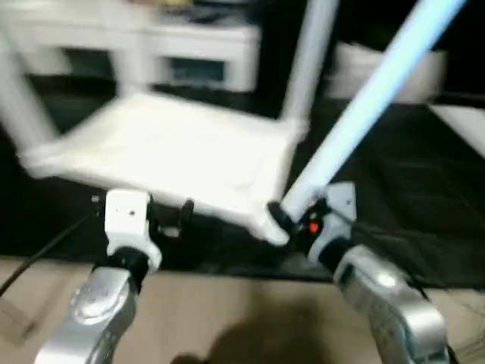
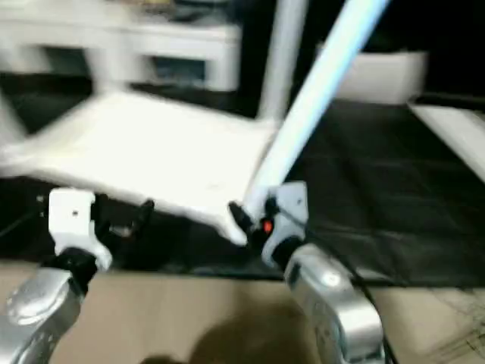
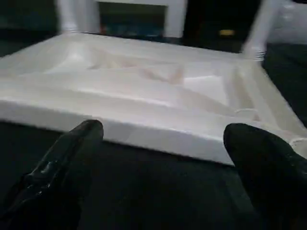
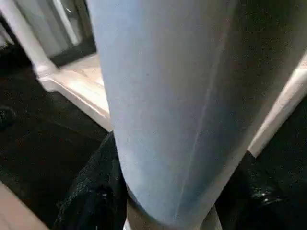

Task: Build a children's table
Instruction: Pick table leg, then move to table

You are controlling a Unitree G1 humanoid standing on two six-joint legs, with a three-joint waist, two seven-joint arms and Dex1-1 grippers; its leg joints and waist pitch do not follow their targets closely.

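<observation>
The children's table top (image 1: 167,152) lies upside down on a black mat, its ribbed underside facing up. Three white legs (image 1: 307,61) (image 1: 19,98) stand upright in its far right, far left and near left corners. My right gripper (image 1: 292,216) is shut on the thick end of another leg (image 1: 379,83). That leg slants up to the right, and its lower end is right beside the top's near right corner (image 1: 274,227). My left gripper (image 3: 168,136) is open and holds nothing, a little in front of the top's near edge (image 3: 144,136).
A white cabinet (image 1: 197,45) stands behind the table top. A flat white board (image 1: 462,125) lies at the right edge of the black mat (image 1: 409,197). A tan floor strip (image 1: 227,318) runs along the front, with a dark cable (image 1: 38,254) at the left.
</observation>
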